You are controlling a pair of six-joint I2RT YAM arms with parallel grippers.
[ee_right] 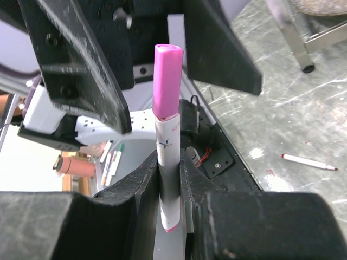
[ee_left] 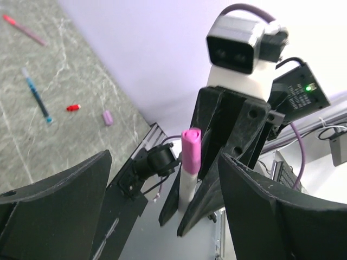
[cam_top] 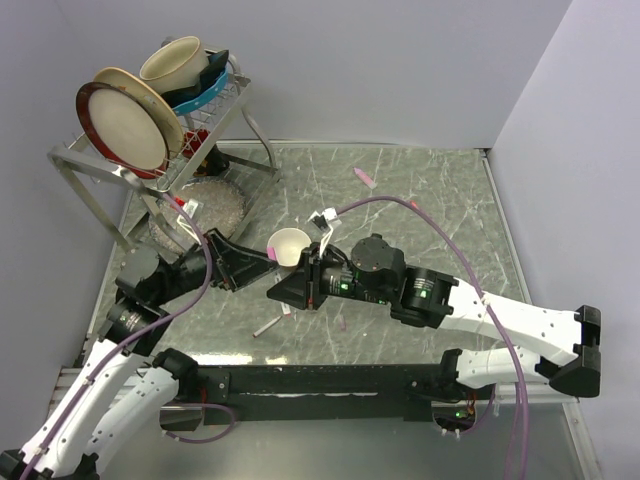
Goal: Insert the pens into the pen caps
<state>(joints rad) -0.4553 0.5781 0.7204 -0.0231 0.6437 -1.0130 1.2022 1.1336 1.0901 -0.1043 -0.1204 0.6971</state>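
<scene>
My right gripper (ee_right: 171, 176) is shut on a white pen (ee_right: 168, 151) and holds it roughly level above the table. A pink pen cap (ee_right: 166, 81) sits on the pen's far end. My left gripper (ee_left: 164, 162) is open. Its fingers (ee_right: 81, 65) stand on either side of the capped end without touching it; the same cap (ee_left: 191, 149) shows between them. In the top view both grippers meet near a small bowl (cam_top: 290, 243). On the table lie a blue pen (ee_left: 37, 95), a red cap (ee_left: 74, 108) and a lilac cap (ee_left: 107, 117).
A dish rack (cam_top: 150, 150) with plates and a bowl stands at the back left, one leg (ee_right: 295, 38) close by. A white pen (cam_top: 268, 325) lies near the front, a pink pen (cam_top: 364, 178) lies far back, and another pen (ee_right: 309, 161) lies to the right.
</scene>
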